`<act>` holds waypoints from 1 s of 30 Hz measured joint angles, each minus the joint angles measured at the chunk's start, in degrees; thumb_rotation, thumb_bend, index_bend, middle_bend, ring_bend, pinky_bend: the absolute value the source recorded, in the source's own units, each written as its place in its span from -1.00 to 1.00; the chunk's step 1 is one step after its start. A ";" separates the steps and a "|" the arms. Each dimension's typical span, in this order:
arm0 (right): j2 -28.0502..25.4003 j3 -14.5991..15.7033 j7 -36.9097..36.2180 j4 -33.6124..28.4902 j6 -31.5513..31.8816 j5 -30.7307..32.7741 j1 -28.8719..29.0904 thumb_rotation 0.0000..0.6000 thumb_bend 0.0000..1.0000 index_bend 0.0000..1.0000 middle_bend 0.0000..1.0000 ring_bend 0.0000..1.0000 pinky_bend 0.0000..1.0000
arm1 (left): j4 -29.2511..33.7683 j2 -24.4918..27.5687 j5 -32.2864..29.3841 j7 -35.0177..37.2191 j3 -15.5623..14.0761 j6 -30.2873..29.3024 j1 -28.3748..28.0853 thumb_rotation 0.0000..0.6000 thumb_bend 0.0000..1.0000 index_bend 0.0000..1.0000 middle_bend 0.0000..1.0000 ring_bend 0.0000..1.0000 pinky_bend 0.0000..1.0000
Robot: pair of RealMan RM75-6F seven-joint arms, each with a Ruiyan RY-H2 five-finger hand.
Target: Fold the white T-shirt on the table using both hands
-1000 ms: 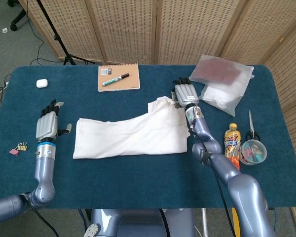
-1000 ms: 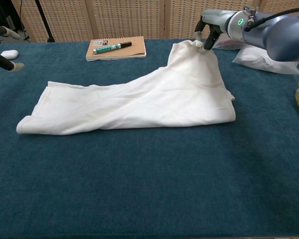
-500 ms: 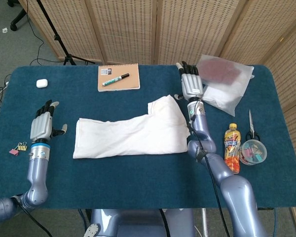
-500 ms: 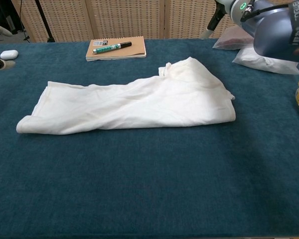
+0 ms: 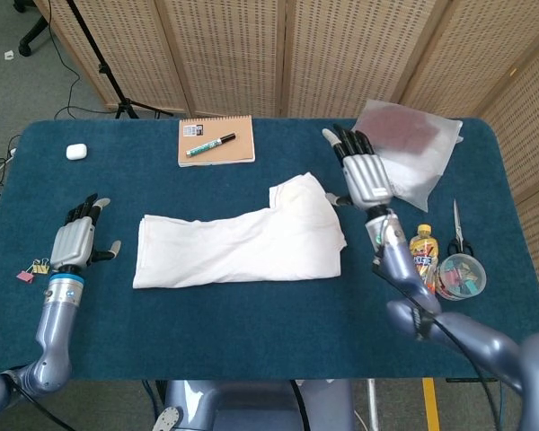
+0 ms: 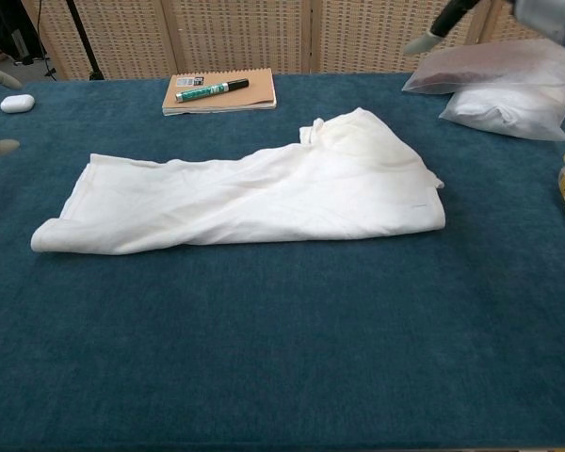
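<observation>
Near the table's front edge nothing is held yet: the white T-shirt [image 5: 238,235] lies mid-table as a long, roughly folded band w/ a bunched lobe at its right far corner, both hands clear of it. Risk, as a judgement: that raised lobe isn't flat, so any next fold may trap a lump or skew the edges; a one-sided pull would drag the whole band across the cloth-covered table [image 5: 251,332] rather than fold it. Right-side clutter sits close too, i.e. the drink bottle [image 5: 421,254], clip cup [image 5: 460,275] and scissors [image 5: 457,229]; a low sweep of the right forearm could knock them.

Left hand [image 5: 75,241] hovers well left of the shirt, palm down, fingers spread and pointing away, empty, just beside the binder clips [image 5: 32,268]. Right hand [image 5: 366,171] is raised just right of the shirt's far corner, fingers extended and apart, holding nothing, partly over the plastic bags [image 5: 413,153]. Farther back: notebook [image 5: 216,140] w/ marker [image 5: 210,144], and earbud case [image 5: 76,152] at far left.
</observation>
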State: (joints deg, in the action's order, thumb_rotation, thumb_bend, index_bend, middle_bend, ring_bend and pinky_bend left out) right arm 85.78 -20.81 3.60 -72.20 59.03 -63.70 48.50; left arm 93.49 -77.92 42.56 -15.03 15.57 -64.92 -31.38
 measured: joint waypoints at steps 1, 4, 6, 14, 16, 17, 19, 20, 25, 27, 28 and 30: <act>-2.34 1.05 0.12 -3.44 1.62 -1.03 -2.13 1.00 -1.00 -1.00 -1.00 -1.00 -1.00 | -0.03 0.01 0.38 0.24 -0.16 0.00 0.14 1.00 -0.32 -1.00 -1.00 -1.00 -1.00; -9.68 5.56 -0.50 -11.81 7.73 -6.18 -9.94 1.00 -1.00 -1.00 -1.00 -1.00 -1.00 | -0.20 -0.04 1.49 0.89 -0.62 -0.13 0.59 1.00 -0.32 -1.00 -1.00 -1.00 -1.00; -12.57 8.99 -1.94 -14.33 12.15 -10.71 -14.69 1.00 -1.00 -1.00 -1.00 -1.00 -1.00 | -0.42 -0.12 1.91 0.96 -0.85 -0.15 0.68 1.00 -0.32 -1.00 -1.00 -1.00 -1.00; -14.37 18.09 -9.92 -12.53 26.58 -23.10 -26.68 1.00 -1.00 -1.00 -1.00 -1.00 -1.00 | -3.62 -1.85 2.33 -0.49 -0.65 0.25 -0.69 1.00 -0.34 -1.00 -1.00 -1.00 -1.00; -13.69 18.89 -10.66 -11.27 29.71 -24.79 -28.68 1.00 -1.00 -1.00 -1.00 -1.00 -1.00 | -5.41 -2.86 2.08 -0.97 -0.34 0.73 -1.49 1.00 -0.34 -1.00 -1.00 -1.00 -1.00; -13.29 19.19 -10.92 -10.69 30.95 -25.52 -29.50 1.00 -1.00 -1.00 -1.00 -1.00 -1.00 | -6.23 -3.34 1.88 -1.21 -0.18 1.01 -1.88 1.00 -0.35 -1.00 -1.00 -1.00 -1.00; -12.25 19.74 -11.48 -9.33 33.46 -27.16 -31.19 1.00 -1.00 -1.00 -1.00 -1.00 -1.00 | -8.11 -4.40 1.28 -1.79 0.21 2.06 -2.96 1.00 -0.35 -0.99 -1.00 -1.00 -1.00; -11.81 19.91 -11.71 -8.73 34.40 -27.81 -31.79 1.00 -1.00 -1.00 -1.00 -1.00 -1.00 | -8.92 -4.84 1.02 -2.08 0.37 2.65 -3.47 1.00 -0.35 -0.96 -1.00 -1.00 -1.00; -10.28 19.84 -13.12 -5.94 37.27 -29.91 -33.69 1.00 -1.00 -1.00 -1.00 -1.00 -1.00 | -13.30 -6.73 -0.22 -3.99 0.62 6.41 -6.12 1.00 -0.35 -0.69 -1.00 -1.00 -1.00; -10.18 19.50 -13.74 -5.31 37.43 -30.15 -33.93 1.00 -1.00 -1.00 -1.00 -1.00 -1.00 | -15.25 -7.52 -0.73 -4.76 0.52 8.57 -7.32 1.00 -0.35 -0.62 -1.00 -1.00 -1.00; -10.21 19.35 -13.98 -5.10 37.44 -30.22 -33.99 1.00 -1.00 -1.00 -1.00 -1.00 -1.00 | -16.14 -7.90 -0.90 -5.09 0.42 9.35 -7.80 1.00 -0.34 -0.56 -1.00 -1.00 -1.00; -10.32 18.98 -14.69 -4.85 37.34 -30.09 -34.11 1.00 -1.00 -1.00 -1.00 -1.00 -1.00 | -18.39 -8.98 -1.42 -5.83 0.20 10.87 -8.86 1.00 -0.34 -0.50 -1.00 -1.00 -1.00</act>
State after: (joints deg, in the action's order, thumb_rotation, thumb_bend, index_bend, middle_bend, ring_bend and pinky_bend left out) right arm 75.46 -1.83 -11.09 -77.05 96.37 -93.79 14.39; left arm 75.10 -86.89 41.14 -20.86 15.76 -54.05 -40.25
